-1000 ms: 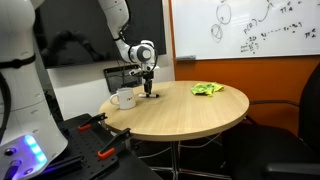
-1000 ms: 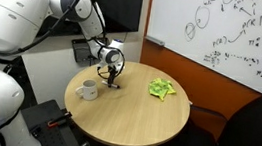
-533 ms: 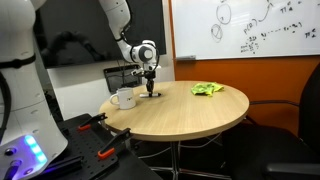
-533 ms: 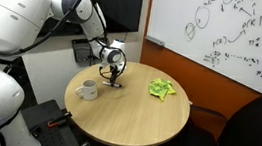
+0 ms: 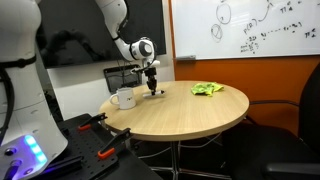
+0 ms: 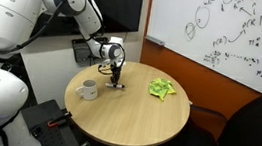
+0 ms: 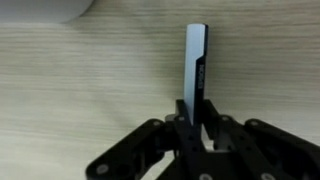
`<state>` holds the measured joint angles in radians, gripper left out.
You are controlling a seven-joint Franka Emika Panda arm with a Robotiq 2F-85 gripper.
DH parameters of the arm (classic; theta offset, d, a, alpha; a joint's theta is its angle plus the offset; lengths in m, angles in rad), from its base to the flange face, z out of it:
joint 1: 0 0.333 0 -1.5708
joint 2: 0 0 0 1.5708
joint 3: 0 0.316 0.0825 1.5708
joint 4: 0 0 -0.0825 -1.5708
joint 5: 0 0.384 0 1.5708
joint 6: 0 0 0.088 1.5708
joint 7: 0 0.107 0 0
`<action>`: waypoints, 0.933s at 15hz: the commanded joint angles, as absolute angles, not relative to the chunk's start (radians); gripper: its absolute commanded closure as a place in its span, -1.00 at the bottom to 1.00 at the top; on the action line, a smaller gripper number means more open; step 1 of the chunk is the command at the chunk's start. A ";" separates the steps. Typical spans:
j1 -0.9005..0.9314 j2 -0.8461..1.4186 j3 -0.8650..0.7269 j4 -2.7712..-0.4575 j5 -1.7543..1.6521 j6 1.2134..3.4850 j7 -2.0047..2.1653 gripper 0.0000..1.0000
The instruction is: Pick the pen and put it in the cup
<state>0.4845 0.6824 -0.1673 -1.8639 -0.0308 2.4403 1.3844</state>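
Robot arm: the white arm (image 6: 38,11) reaches from the near side of the scene over the far edge of the worktop, its wrist turned down toward the wood; both exterior views show it.
Whiteboard: a whiteboard (image 5: 250,25) covered in handwritten sketches and formulas hangs on the wall behind the worktop.
Worktop: a round, light wooden worktop (image 5: 190,115) carries the cup and the cloth, with the end effector low over it.
Chair: a dark office chair (image 6: 255,129) stands at the side of the worktop, away from the arm.
Cloth: a crumpled green cloth (image 6: 160,88) lies on the wood, well apart from the cup.
Cup: a white cup (image 5: 125,98) stands upright near the worktop's edge, just beside the end effector; in the wrist view only its pale rim shows at the top left corner.
End effector: the black end effector (image 7: 196,110) points down near the cup, its two fingers (image 7: 212,118) clamped on the pen.
Pen: the white pen (image 7: 196,60) sits pinched between the fingers, its free length sticking straight out past them over bare wood, outside the cup; whether it touches the worktop cannot be told.
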 commanded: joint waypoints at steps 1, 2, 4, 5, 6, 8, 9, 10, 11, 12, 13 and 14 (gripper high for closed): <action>0.572 0.567 -0.220 -1.939 -0.190 2.352 1.566 0.89; 0.597 0.541 -0.229 -1.953 -0.262 2.325 1.631 0.89; 0.629 0.484 -0.220 -1.979 -0.414 2.257 1.748 0.89; 0.640 0.458 -0.208 -1.993 -0.485 2.220 1.802 0.89; 0.647 0.438 -0.191 -2.003 -0.553 2.182 1.856 0.89; 0.646 0.394 -0.136 -2.031 -0.646 2.121 1.927 0.89; 0.645 0.377 -0.109 -2.043 -0.689 2.094 1.961 0.89; 0.644 0.358 -0.085 -2.057 -0.736 2.070 2.002 0.89; 0.640 0.344 -0.058 -2.066 -0.773 2.040 2.039 0.89; 0.627 0.332 -0.028 -2.075 -0.793 2.012 2.065 0.89; 0.616 0.320 -0.001 -2.085 -0.808 1.980 2.087 0.89; 0.605 0.312 0.022 -2.091 -0.813 1.948 2.100 0.89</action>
